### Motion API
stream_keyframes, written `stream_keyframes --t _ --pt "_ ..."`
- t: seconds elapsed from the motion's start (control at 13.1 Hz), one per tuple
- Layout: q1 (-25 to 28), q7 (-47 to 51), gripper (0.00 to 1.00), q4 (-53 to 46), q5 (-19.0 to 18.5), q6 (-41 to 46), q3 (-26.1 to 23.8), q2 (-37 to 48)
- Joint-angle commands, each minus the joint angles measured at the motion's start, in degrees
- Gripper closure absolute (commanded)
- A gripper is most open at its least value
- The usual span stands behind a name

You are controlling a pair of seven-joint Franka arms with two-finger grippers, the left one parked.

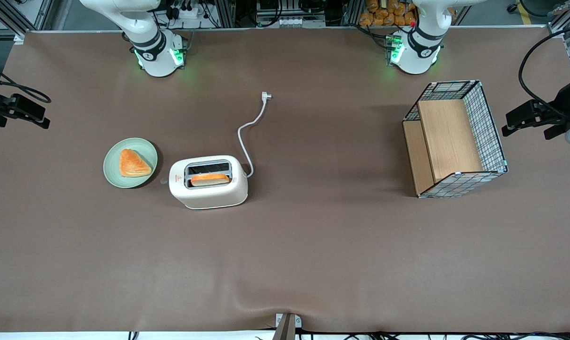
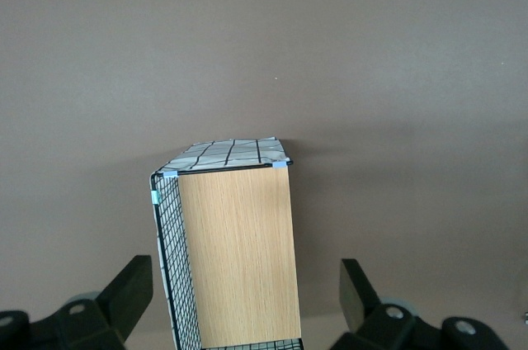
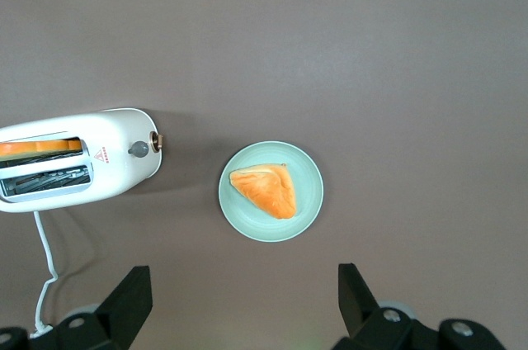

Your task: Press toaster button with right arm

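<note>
The cream-white toaster [image 1: 208,182] stands mid-table with a red triangle sticker on top and an orange bread slice in the slot nearer the front camera. Its white cord [image 1: 247,130] runs away from the front camera to a plug. The tiny grey toaster button [image 1: 163,181] juts from the short end facing the green plate. The right wrist view shows the toaster [image 3: 74,160] and the button [image 3: 139,149]. My right gripper [image 3: 243,309] is at the left edge of the front view. It hangs high above the table, open and empty, clear of the toaster.
A pale green plate [image 1: 113,172] with a triangular piece of bread lies beside the toaster's button end, also in the right wrist view [image 3: 309,201]. A wire basket with wooden panels [image 1: 455,141] lies toward the parked arm's end of the table.
</note>
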State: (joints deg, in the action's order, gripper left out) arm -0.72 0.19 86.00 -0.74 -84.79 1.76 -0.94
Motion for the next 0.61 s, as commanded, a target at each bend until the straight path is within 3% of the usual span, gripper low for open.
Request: stream_keyframes --t 0.0,0.53 --pt "-0.34 -0.81 0.0 -0.13 -0.49 -0.03 -0.26 0.15" --pt "-0.34 -0.81 0.0 -0.04 -0.14 0.06 -0.17 0.15"
